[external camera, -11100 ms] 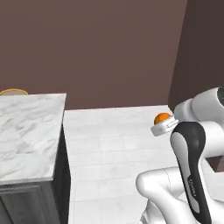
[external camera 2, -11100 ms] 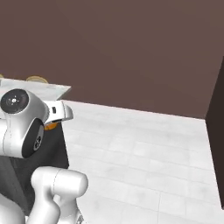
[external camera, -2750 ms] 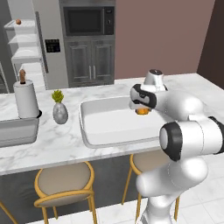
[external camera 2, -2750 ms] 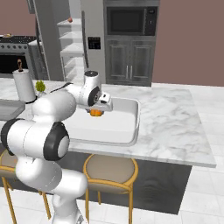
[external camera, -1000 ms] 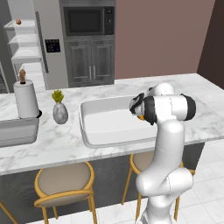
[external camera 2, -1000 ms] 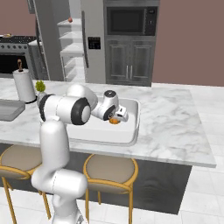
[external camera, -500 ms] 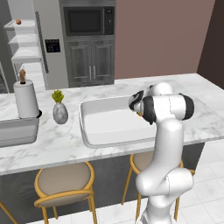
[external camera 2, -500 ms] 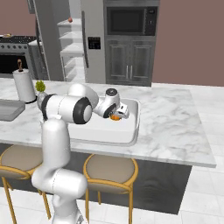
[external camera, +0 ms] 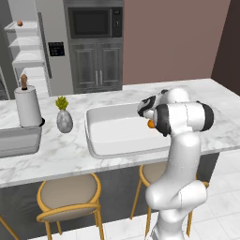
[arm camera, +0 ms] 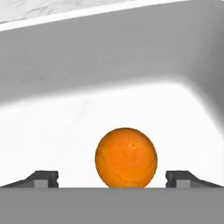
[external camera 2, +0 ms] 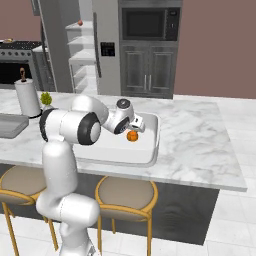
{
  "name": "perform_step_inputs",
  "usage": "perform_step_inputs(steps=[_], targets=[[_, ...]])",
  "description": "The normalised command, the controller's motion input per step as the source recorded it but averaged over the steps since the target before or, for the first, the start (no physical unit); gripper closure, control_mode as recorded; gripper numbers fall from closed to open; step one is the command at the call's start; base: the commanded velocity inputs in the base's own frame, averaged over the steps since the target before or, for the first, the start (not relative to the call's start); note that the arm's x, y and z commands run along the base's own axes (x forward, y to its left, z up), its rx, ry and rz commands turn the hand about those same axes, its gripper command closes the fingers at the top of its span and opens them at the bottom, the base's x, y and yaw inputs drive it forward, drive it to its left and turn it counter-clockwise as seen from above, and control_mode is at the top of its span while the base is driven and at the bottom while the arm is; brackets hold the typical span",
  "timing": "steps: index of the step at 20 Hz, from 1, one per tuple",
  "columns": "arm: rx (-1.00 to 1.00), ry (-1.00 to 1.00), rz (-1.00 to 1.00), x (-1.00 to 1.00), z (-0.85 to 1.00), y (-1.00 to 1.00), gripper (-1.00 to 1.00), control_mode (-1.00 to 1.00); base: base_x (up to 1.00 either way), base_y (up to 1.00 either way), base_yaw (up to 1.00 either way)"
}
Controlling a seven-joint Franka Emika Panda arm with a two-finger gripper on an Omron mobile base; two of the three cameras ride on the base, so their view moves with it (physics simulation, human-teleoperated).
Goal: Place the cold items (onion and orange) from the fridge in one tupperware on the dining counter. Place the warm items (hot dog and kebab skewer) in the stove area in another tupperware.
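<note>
A: so what's actually on my marble counter (external camera: 70, 154)?

B: Landmark's the big white tupperware (external camera: 123, 131) mid-counter, with the orange (external camera 2: 132, 136) sitting in its right end.

A: yep. Left of it a small grey vase with a green sprig (external camera: 64, 120), then the paper towel roll (external camera: 28, 107) further left. A grey tray (external camera: 18, 140) sits at the far left edge.

B: And the right side?

A: bare marble.

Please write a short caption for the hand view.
Open gripper above the orange inside the white tupperware.
</note>
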Motion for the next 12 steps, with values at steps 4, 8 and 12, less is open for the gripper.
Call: perform_step_inputs(steps=[4,8,12], targets=[[-0.05,-0.16,0.07,-1.0,1.0,0.0,-1.0,-1.0,0.0,0.0,0.0],[-0.15,-0.03,0.07,-1.0,1.0,0.0,-1.0,-1.0,0.0,0.0,0.0],[-0.22,-0.02,0.12,-1.0,1.0,0.0,-1.0,-1.0,0.0,0.0,0.0]])
